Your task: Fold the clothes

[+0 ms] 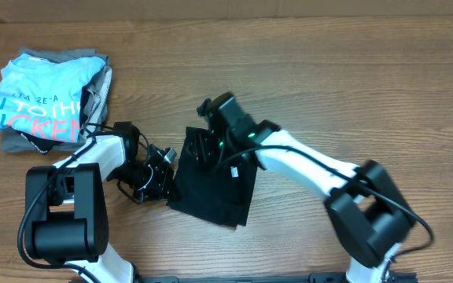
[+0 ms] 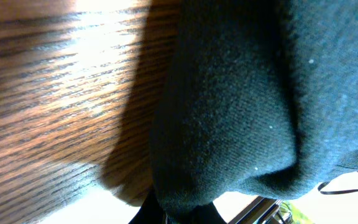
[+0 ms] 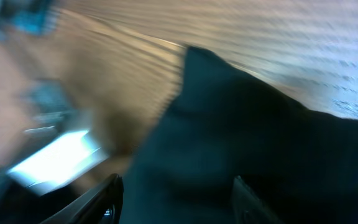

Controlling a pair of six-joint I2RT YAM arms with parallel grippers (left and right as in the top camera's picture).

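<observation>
A black garment (image 1: 215, 187) lies folded into a rough rectangle at the table's middle. My left gripper (image 1: 166, 169) is at its left edge, shut on a fold of the black cloth (image 2: 241, 106) that fills the left wrist view. My right gripper (image 1: 203, 145) is over the garment's top edge. Its fingers (image 3: 176, 199) are spread open above the dark cloth (image 3: 260, 155) in the blurred right wrist view.
A stack of folded clothes with a light blue printed T-shirt (image 1: 42, 98) on top sits at the far left. Bare wooden table (image 1: 329, 71) surrounds the black garment.
</observation>
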